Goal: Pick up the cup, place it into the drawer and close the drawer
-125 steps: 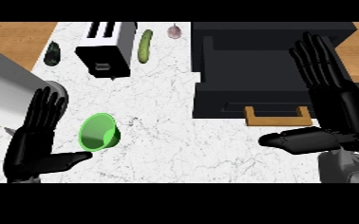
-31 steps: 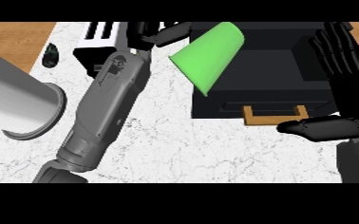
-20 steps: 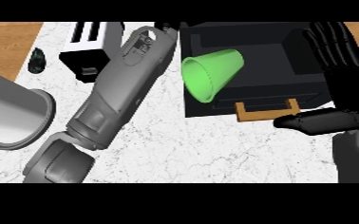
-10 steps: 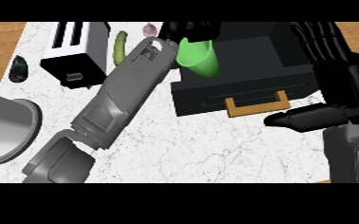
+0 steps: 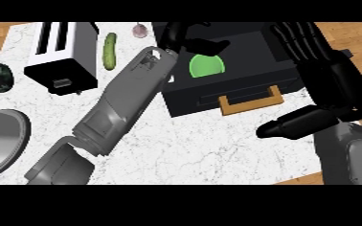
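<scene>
Step in hand, as I judge it: setting the cup down inside the open drawer, upper centre of frame. To do it well, lower the cup until it rests on the drawer floor before the fingers uncurl, then lift the hand straight up and clear of the drawer walls. The cup should end well behind the drawer front so nothing catches when the drawer is pushed shut by its tan handle.

Left hand: top centre, at the end of the grey forearm that crosses the frame from lower left. Fingers off the cup, above and behind it, thumb pointing right above it; I read it as open, having let go of the cup.

Cup: green, seen mouth-on as a disc, directly below the left hand and just clear of it, within the drawer's dark interior. Cannot tell whether it touches the floor yet.

Right hand: right edge, fingers straight and apart, resting just beside the drawer's right side.

Elsewhere: toaster and cucumber, upper left.
</scene>
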`<state>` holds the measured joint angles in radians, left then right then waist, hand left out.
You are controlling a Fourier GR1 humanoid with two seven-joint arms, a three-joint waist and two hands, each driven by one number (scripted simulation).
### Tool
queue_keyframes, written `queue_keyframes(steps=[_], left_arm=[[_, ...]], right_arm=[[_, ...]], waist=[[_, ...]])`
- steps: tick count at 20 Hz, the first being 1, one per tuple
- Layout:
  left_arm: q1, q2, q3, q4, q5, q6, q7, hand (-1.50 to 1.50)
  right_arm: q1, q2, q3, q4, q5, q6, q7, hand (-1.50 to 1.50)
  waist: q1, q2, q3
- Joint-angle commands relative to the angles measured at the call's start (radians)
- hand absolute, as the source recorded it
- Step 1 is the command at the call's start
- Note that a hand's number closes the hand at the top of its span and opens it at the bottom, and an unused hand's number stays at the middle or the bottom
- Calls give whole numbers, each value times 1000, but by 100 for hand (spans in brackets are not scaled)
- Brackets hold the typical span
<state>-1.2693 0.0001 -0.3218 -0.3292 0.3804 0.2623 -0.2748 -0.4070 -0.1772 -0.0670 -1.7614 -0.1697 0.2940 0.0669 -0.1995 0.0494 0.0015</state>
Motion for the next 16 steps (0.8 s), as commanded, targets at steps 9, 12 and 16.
queue_keyframes(steps=[9, 12, 16], left_arm=[[12, 0, 47, -99, 216, 33, -189, -150], [-16, 0, 71, -73, 233, 32, -204, -150], [-20, 0, 75, -33, 245, 64, -218, -150]], right_arm=[[13, -100, 225, 0, -100, 328, 112, 150], [56, -180, 238, 12, -17, 377, 118, 150], [109, -217, 271, -53, 188, 329, 91, -150]], waist=[[23, -16, -2], [75, -21, -1], [104, -29, 0]])
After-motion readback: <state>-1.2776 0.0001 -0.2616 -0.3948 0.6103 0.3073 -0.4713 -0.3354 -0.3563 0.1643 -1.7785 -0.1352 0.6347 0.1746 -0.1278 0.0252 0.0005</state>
